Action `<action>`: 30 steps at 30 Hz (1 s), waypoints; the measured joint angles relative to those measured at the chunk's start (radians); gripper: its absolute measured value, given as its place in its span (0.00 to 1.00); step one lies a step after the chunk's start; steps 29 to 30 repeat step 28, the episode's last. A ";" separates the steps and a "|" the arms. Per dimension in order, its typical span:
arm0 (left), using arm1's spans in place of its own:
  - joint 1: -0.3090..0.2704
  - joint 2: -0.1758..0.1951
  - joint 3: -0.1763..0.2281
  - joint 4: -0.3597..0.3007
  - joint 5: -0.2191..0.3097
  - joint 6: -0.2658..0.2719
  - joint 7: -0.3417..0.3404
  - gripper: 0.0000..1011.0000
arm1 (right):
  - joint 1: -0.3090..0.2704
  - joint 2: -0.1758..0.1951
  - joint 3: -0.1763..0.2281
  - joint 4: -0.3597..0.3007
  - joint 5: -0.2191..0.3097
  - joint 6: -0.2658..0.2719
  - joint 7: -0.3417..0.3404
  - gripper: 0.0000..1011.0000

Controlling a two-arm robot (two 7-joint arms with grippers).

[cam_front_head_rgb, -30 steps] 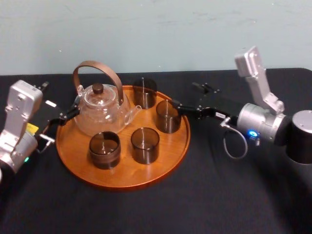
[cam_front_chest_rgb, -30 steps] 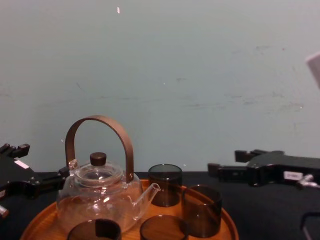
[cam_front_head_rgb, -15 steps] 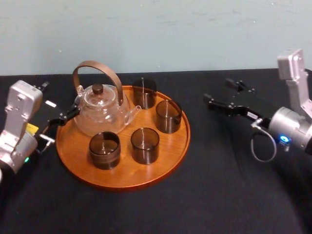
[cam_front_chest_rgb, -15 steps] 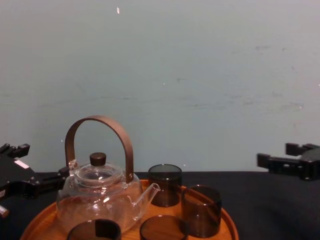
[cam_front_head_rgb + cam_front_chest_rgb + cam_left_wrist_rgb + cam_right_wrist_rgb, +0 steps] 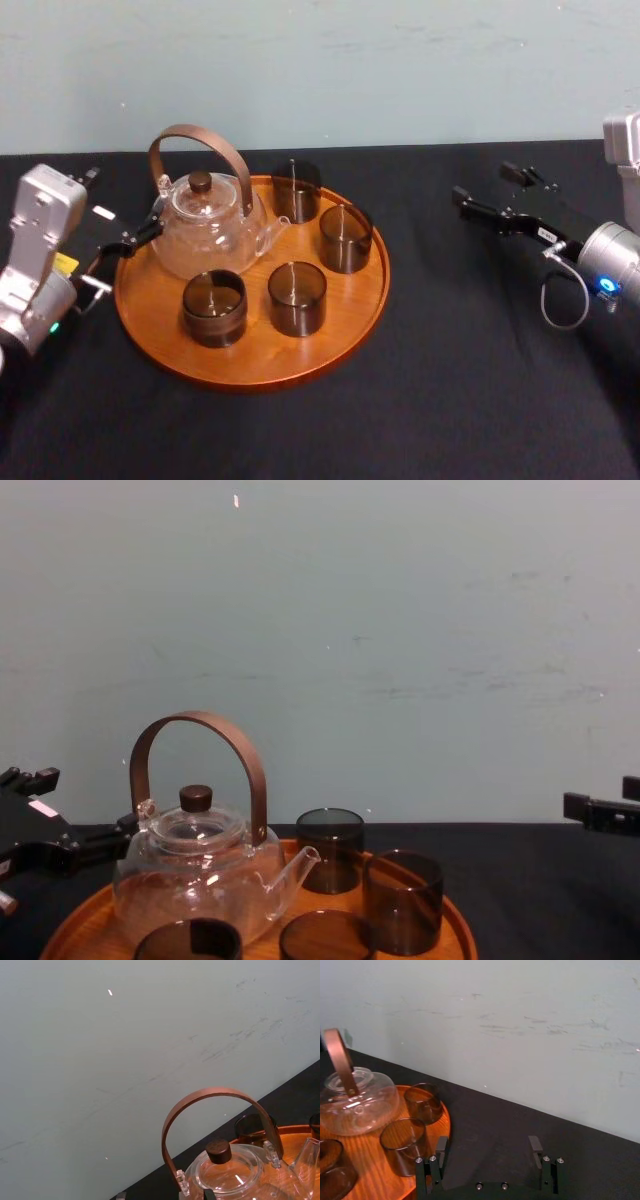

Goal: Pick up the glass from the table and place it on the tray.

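— What stands out at the back left?
— A clear round glass teapot (image 5: 205,235), upright, with its short spout pointing right.
— And on top?
— A tall brown arched wooden handle (image 5: 195,128) over a lid with a small dark round knob (image 5: 201,181).
— Behind everything?
— A pale grey-green scuffed wall (image 5: 400,60).

I see the glass teapot (image 5: 235,1180) in the foreground, its brown arched handle (image 5: 215,1094) upright over the dark lid knob (image 5: 218,1149). It stands on the tray (image 5: 295,1132). One dark glass (image 5: 250,1127) stands behind the handle. Beyond lie the black table (image 5: 300,1097) and a pale wall (image 5: 125,1035).
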 joint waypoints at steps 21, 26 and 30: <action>0.000 0.000 0.000 0.000 0.000 0.000 0.000 0.99 | 0.013 -0.017 0.009 0.046 -0.024 -0.010 -0.013 0.99; 0.000 0.000 0.000 0.000 0.000 0.000 0.000 0.99 | 0.013 -0.017 0.008 0.045 -0.023 -0.010 -0.012 0.99; 0.000 0.000 0.000 0.000 0.000 0.000 0.000 0.99 | 0.013 -0.017 0.008 0.045 -0.023 -0.009 -0.012 0.99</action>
